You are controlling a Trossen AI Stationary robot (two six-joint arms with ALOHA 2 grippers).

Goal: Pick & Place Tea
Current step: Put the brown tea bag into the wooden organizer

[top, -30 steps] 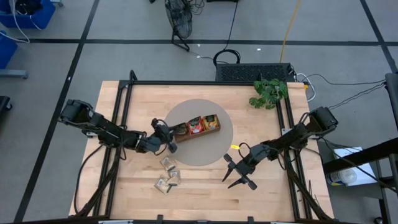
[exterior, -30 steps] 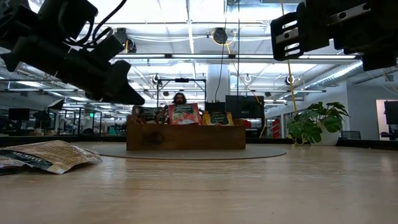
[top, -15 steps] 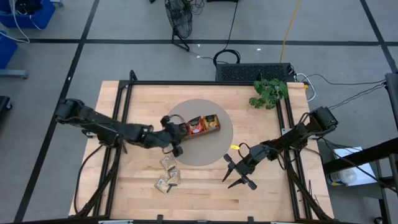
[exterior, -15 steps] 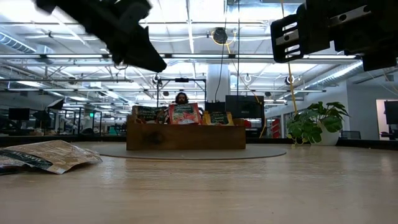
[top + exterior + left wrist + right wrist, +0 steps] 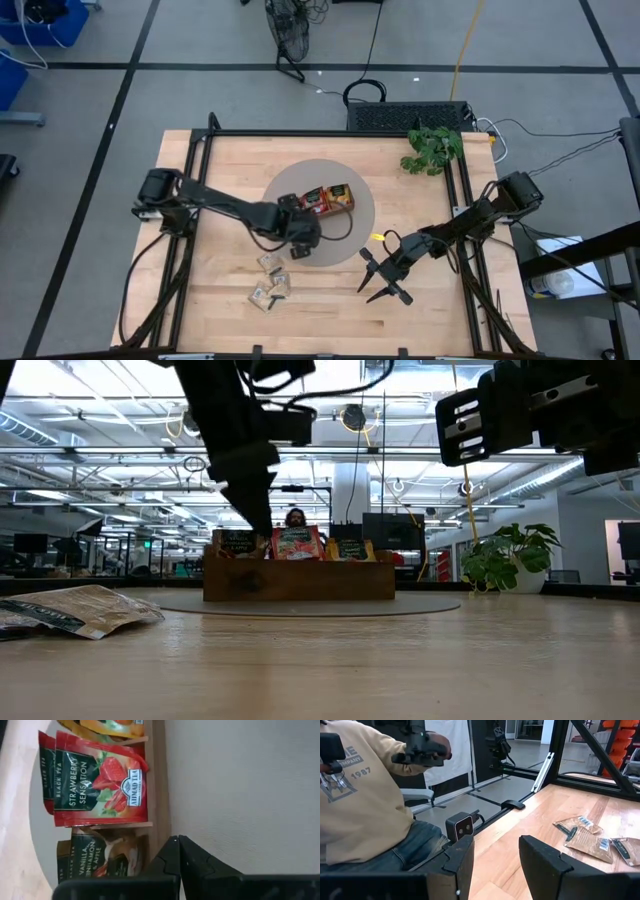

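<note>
The left gripper (image 5: 178, 840), clenched on nothing, hovers at the tray's (image 5: 318, 202) near wall, apparently just emptied. Sorted tea (image 5: 97, 780) stands upright in its compartments; loose sachets (image 5: 271, 280) lie toward the table's near edge. The right gripper (image 5: 385, 278) waits, parted and empty, toward the near right corner.

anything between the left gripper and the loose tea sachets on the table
Nothing visible. The left gripper, shut and empty, hangs over the grey round mat beside the long brown wooden tray. Only the mat's edge separates it from the pale beige flat tea sachets.
</note>
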